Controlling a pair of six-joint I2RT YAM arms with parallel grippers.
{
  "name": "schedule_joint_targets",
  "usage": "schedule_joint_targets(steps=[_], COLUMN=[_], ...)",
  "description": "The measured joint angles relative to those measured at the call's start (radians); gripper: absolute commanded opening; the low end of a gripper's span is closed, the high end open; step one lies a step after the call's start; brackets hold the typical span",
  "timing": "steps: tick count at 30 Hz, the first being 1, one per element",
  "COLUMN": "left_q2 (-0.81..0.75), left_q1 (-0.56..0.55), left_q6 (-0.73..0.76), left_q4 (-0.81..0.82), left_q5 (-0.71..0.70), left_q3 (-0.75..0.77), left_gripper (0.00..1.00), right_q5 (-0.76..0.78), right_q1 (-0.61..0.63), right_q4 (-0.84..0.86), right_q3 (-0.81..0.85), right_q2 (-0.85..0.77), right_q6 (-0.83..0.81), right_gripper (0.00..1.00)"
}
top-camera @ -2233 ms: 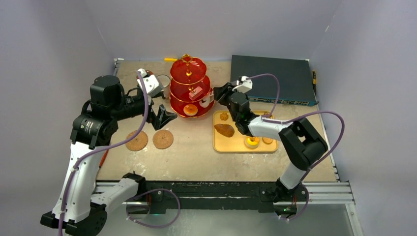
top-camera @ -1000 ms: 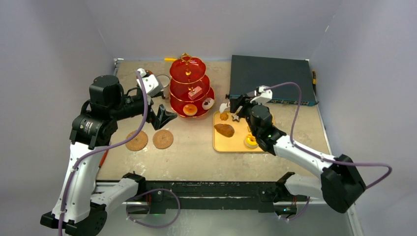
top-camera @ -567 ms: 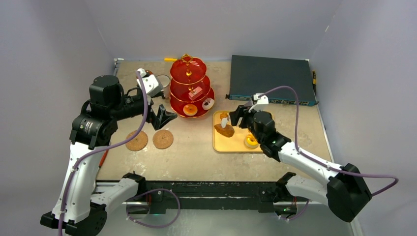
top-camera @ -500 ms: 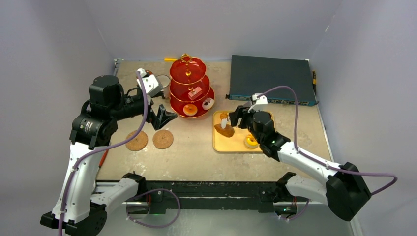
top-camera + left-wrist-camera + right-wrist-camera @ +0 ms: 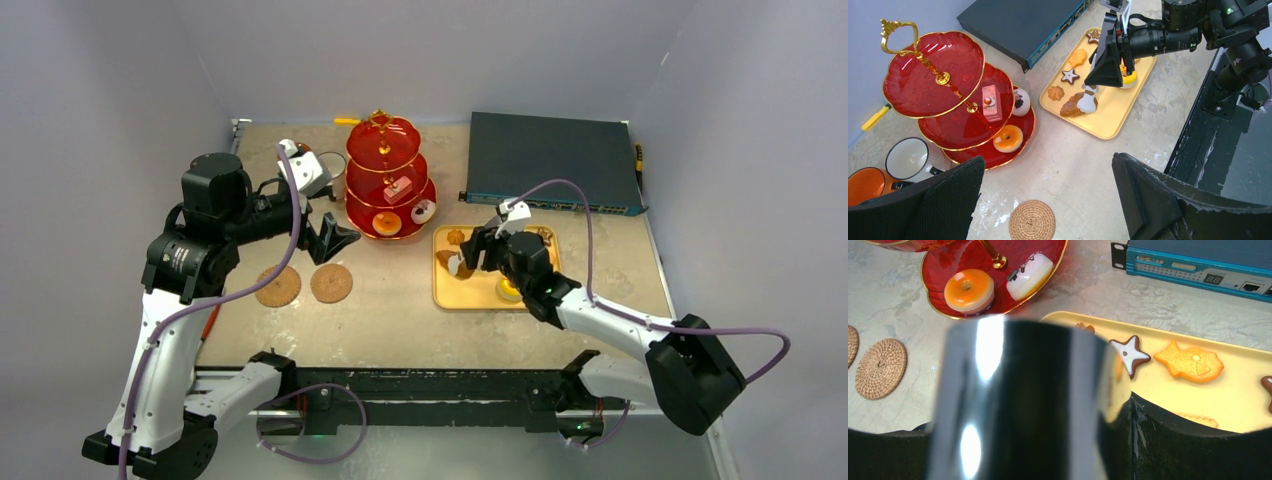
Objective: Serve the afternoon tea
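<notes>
The red three-tier stand [image 5: 385, 180] with a gold handle holds an orange donut [image 5: 386, 222], a white pastry [image 5: 423, 210] and a pink cake [image 5: 397, 188]. My right gripper [image 5: 470, 252] is shut on shiny metal tongs [image 5: 1028, 400]. The tongs' white tips [image 5: 1088, 101] rest at a brown pastry [image 5: 1072, 106] on the yellow tray [image 5: 480, 292]. Star [image 5: 1130, 354] and fish [image 5: 1190, 364] cookies lie on the tray. My left gripper [image 5: 330, 240] hangs open and empty left of the stand. The white mug [image 5: 908, 157] and orange mug [image 5: 863, 185] stand behind it.
Two round woven coasters [image 5: 278, 287] [image 5: 331, 283] lie in front of the left gripper. The dark electronics box [image 5: 555, 160] sits at the back right, just behind the tray. A yellow-handled tool [image 5: 875, 117] lies behind the stand.
The white pastry was left on the stand's bottom tier. My right arm then swung back to the tray and lowered the tongs onto the brown pastry. The left arm has not moved.
</notes>
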Motion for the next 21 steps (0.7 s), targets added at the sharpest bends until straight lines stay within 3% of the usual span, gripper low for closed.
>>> schedule_joint_targets(steps=[8,15,21], left_q2=[0.0,0.001,0.001], left_q1=[0.0,0.0,0.0], left_q6=[0.0,-0.007,-0.008], left_q4=[0.0,0.0,0.0], left_q5=[0.0,0.0,0.0], left_q3=[0.0,0.001,0.012], left_gripper=[0.99,0.99,1.0], right_q5=[-0.008,0.079,0.125], right_q1=[0.036,0.138,0.151], right_q4=[0.008,0.009,0.008], right_q3=[-0.029,-0.021,0.002], right_q2=[-0.02,-0.003,0.027], right_q6=[-0.008,-0.038,-0.064], right_gripper=[0.64,0.63,0.62])
